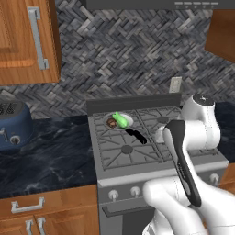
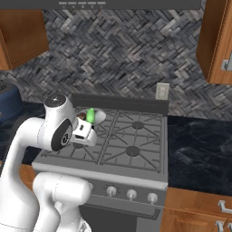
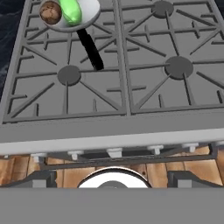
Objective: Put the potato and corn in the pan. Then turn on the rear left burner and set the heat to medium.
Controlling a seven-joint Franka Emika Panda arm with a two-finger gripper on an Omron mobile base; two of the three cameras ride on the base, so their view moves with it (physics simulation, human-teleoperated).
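Looking down from the hand view, you see the pan (image 3: 72, 15) at the upper left of the frame, sitting over the rear left burner (image 1: 120, 124), with the potato (image 3: 50, 12) and the corn (image 3: 71, 10) side by side inside it. That half of the job looks done, and the pan already sits where the heat has to go. Its black handle (image 3: 91, 49) points toward the front of the stove (image 3: 113, 131), which keeps it clear of the back wall.

Your gripper (image 3: 112, 178) sits at the bottom edge of that view, fingers (image 3: 41, 179) spread wide and holding nothing. It hangs in front of the stove, above the front edge, well apart from the pan. That suits what is left, I judge: the knobs (image 1: 135, 191) sit in a row on the front panel, low in the left base view, below the grates.

Which knob serves the rear left burner you cannot tell from here. Choose it with care, and turn only partway for medium heat.
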